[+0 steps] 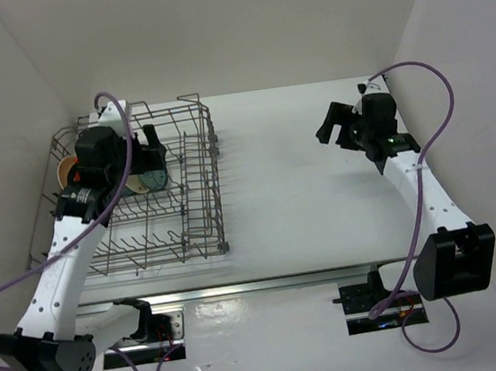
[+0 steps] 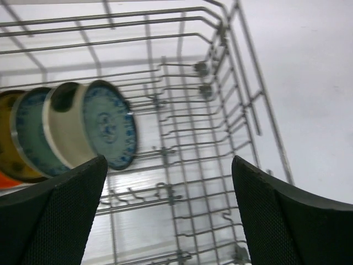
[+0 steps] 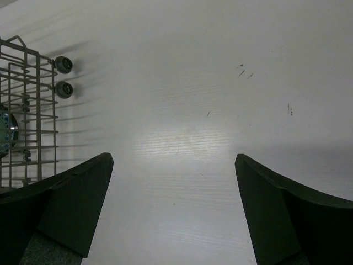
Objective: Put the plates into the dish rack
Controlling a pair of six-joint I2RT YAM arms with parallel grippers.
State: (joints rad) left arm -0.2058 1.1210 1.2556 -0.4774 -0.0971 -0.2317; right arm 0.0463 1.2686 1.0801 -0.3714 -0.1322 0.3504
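Starting closest in: got the left claw [image 2: 168, 165] spread wide with nothing between the pads [image 2: 60, 221], hanging over the rack [image 2: 242, 83] close by the plates [image 2: 83, 132]. Guessing kept that wide to clear the nearest rim without nudging it. Just past the pads, counting five stood on edge in one tight row: a teal plate [image 2: 107, 130] in front, a cream plate [image 2: 66, 138] behind it, then a second teal [image 2: 33, 141], a brown one [image 2: 5, 132] and a sliver of orange [image 2: 8, 181] at the end. Slotted between the tines [image 2: 165, 193], surely the whole reason for standing them up like that: held upright, packed close, no rolling. Further back, only empty tines and the tall far wall, so loads of room to spare. Same story with the right claw [image 3: 174, 160]: gaping wide, gripping nothing, parked over the table [image 3: 193, 110] well apart from the rack, probably to stay out of the left arm's way. Can't spot a single plate lying on the table in any view, so calling the loading done or as good as. Would back the left claw straight up and away from here, to avoid clipping that front teal plate and toppling the row.
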